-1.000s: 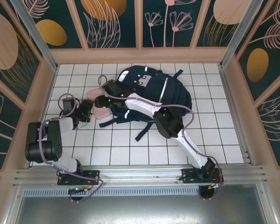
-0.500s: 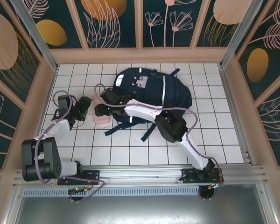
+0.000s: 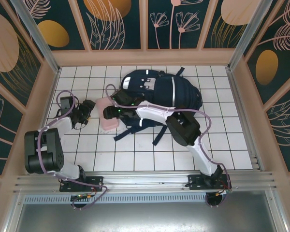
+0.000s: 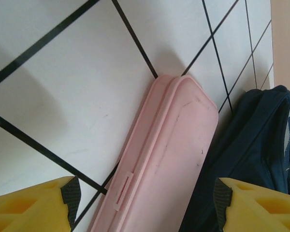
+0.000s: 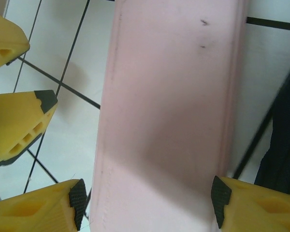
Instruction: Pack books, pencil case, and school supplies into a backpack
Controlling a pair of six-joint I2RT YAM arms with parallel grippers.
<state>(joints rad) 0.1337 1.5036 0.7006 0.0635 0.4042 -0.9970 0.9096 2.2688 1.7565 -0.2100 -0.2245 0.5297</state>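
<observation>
Pencil case [image 3: 108, 124] first: it looks like a hard-shelled box, so I judge it stiff and light, and smooth enough to slide out of a loose pinch. It is best taken across its narrow width near the middle, with the pads on the long edges and clear of the small latch on its side.

It lies flat on the white tiled table [image 3: 135, 154], just left of the backpack [image 3: 169, 94]. The right gripper [image 3: 111, 112] straddles it from above, jaws wide on either side. Whether a pad touches an edge is hard to tell. The left gripper [image 3: 88, 108], left of the case and farther from the backpack, stands wide too and holds nothing.

The case is pale pink, oblong and round-cornered, with a raised rim and faint scuffs. Beyond it the backpack is navy with white stripes.
</observation>
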